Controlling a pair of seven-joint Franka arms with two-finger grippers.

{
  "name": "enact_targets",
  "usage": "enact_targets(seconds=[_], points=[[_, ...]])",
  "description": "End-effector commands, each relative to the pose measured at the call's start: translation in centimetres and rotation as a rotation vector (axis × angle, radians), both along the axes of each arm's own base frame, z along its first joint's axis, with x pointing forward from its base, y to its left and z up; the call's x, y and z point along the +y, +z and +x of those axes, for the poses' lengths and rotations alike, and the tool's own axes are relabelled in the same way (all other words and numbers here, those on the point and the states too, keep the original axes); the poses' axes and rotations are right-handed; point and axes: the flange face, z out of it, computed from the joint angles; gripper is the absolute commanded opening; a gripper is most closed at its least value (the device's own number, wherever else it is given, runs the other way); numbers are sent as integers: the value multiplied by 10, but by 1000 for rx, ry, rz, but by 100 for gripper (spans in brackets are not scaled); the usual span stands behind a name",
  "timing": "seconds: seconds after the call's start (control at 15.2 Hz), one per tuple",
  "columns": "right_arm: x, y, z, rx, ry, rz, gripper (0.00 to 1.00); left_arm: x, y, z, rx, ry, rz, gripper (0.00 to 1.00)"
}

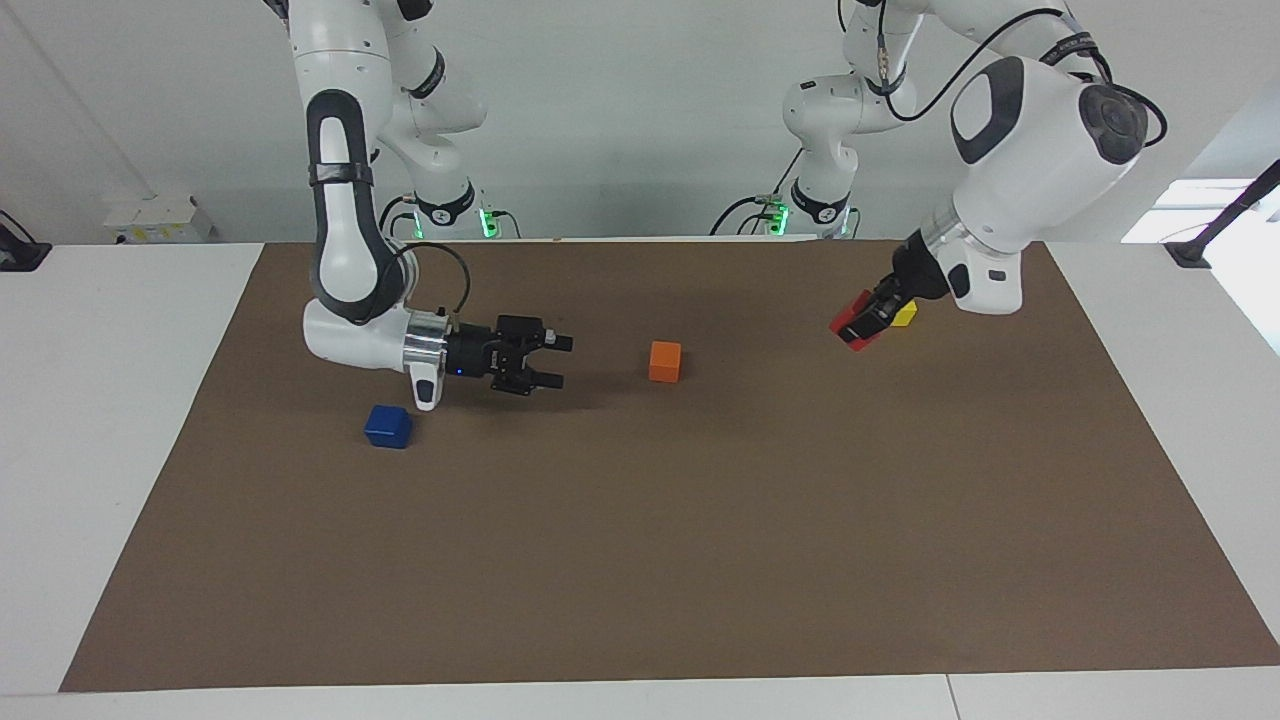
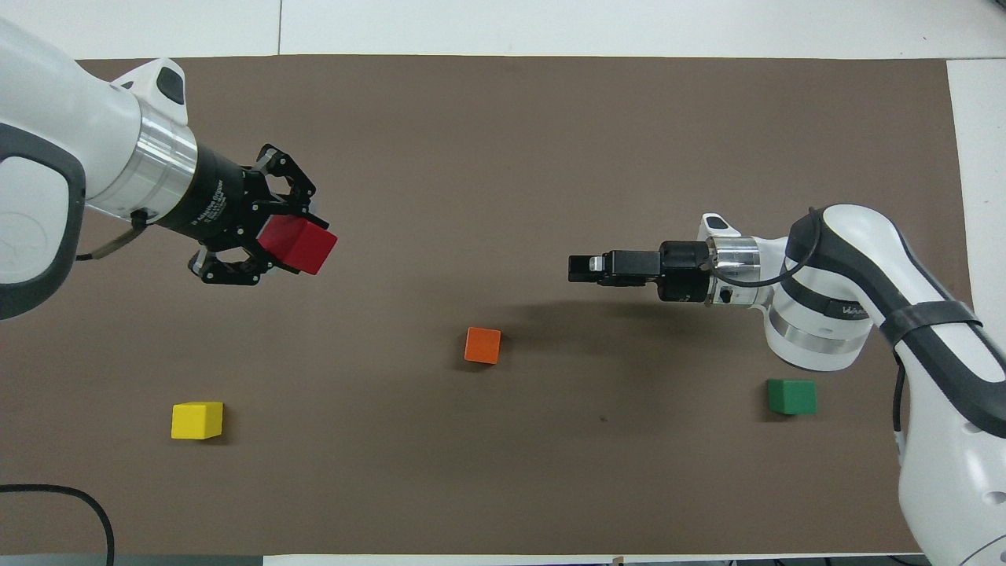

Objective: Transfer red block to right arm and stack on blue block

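Fingers (image 2: 271, 206) of left gripper (image 2: 259, 228) clamp red block (image 2: 299, 245); "Gripper" lettering.

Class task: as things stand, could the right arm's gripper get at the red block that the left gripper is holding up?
Probably yes. The right gripper is open and turned toward the red block, which sticks out of the left gripper; only open air above the brown mat lies between them.

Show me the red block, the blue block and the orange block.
red block (image 2: 299, 244): overhead view, its top face.
blue block (image 1: 388, 425): facing view, its front face.
orange block (image 1: 665, 361): facing view, its front face.
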Motion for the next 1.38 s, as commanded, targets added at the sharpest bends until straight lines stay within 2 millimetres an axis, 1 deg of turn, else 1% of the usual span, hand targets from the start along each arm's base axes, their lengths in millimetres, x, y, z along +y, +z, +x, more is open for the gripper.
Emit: enact_targets(seconds=[0.0,0.07,0.13,0.2,0.33,0.39,0.46,0.53,0.59,0.72,0.79,0.85,0.92,0.99,1.05,1.12,1.18,1.25,1.31], points=[[19,7,-1,5,3,138,100,-21,2,-13,16,89,-31,0],[29,13,-4,7,14,188,100,-23,0,-15,38,129,-82,0],[38,19,-8,10,24,237,100,-21,0,-18,62,207,-136,0],[47,18,-13,18,32,293,100,-21,-10,-19,87,282,-172,0],[58,21,-19,22,19,352,100,-25,-15,-24,108,339,-240,0],[62,19,-20,23,23,367,100,-31,-20,-28,119,358,-276,0],[69,11,-23,37,35,429,100,-34,-23,-31,118,385,-310,0],[74,-2,-24,25,36,488,100,-40,-26,-35,115,406,-335,0],[75,-11,-25,8,31,499,100,-50,-29,-40,112,424,-360,0],[77,-16,-28,16,40,550,100,-53,-36,-45,133,474,-368,0],[81,-21,-28,16,35,588,100,-54,-38,-49,144,484,-361,0],[90,-24,-31,25,39,633,100,-55,-39,-53,154,491,-363,0],[94,-19,-31,19,29,695,100,-60,-41,-56,165,493,-371,0],[97,-17,-30,19,20,710,100,-64,-41,-60,157,493,-377,0],[96,-15,-27,15,17,710,100,-64,-47,-60,149,510,-377,0],[97,-14,-25,12,12,698,100,-66,-48,-62,144,523,-388,0],[101,-18,-22,17,-2,674,100,-77,-49,-68,146,517,-401,0],[109,-17,-22,15,4,667,100,-85,-49,-72,135,514,-406,0],[109,-17,-19,12,-3,658,100,-90,-49,-75,129,509,-407,0]])
